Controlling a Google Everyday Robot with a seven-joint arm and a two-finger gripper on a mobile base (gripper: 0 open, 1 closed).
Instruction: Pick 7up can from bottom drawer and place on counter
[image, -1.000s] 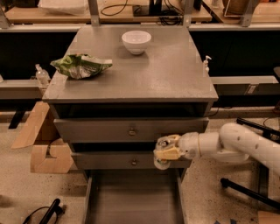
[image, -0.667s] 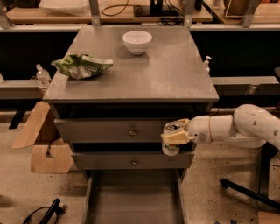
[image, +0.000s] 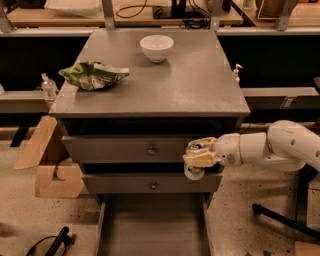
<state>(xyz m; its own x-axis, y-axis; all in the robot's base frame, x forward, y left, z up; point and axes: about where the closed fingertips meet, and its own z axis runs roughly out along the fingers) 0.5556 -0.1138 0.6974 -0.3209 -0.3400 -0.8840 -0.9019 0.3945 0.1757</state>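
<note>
My gripper (image: 199, 154) is shut on the 7up can (image: 194, 161), a small can with a silver top and a pale body. It holds the can upright in the air in front of the cabinet's right side, level with the two knobbed drawers and below the counter's edge. My white arm reaches in from the right. The bottom drawer (image: 155, 227) is pulled open at the bottom of the view, and its grey floor is bare. The counter (image: 190, 85) is the flat grey cabinet top above the can.
A white bowl (image: 157, 47) stands at the counter's back middle. A green and white chip bag (image: 94, 75) lies at its left. Cardboard pieces (image: 55, 172) lean left of the cabinet. A wooden workbench (image: 150, 15) with cables runs behind.
My gripper has lifted the can up and slightly to the right, from beside the lower knobbed drawer to level with the upper one.
</note>
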